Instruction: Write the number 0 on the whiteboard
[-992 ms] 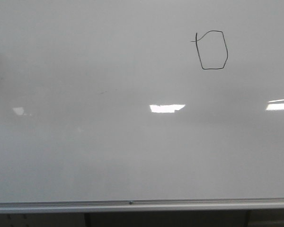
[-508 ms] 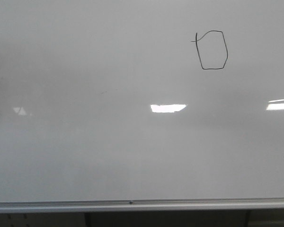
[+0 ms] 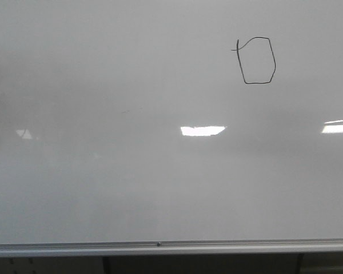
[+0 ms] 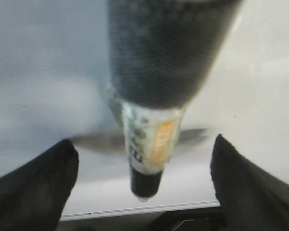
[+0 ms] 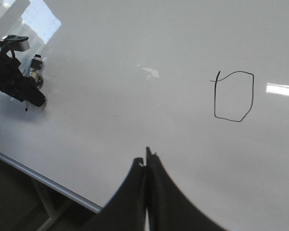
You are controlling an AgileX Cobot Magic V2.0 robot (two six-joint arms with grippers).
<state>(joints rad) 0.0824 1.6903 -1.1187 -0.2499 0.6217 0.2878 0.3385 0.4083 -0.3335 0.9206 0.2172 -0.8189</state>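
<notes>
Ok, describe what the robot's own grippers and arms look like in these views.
The right gripper has matte black jaws that curve and taper to thin tips. The left gripper shows two broad, dark, rounded jaw tips. In the right wrist view, the left arm appears as a black, blocky assembly with dark cables and a small pale part on top.

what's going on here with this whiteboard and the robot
A two-armed robot is working at a large glossy pale grey-white whiteboard. A small thin black hand-drawn loop, the number 0, already sits in the board's upper right, closed, with a short tail crossing its upper left. The left gripper carries a marker with a dark barrel and pale label, its fingers spread wide either side of it, tip off the board. The right gripper is shut and empty, pointing at the board.
</notes>
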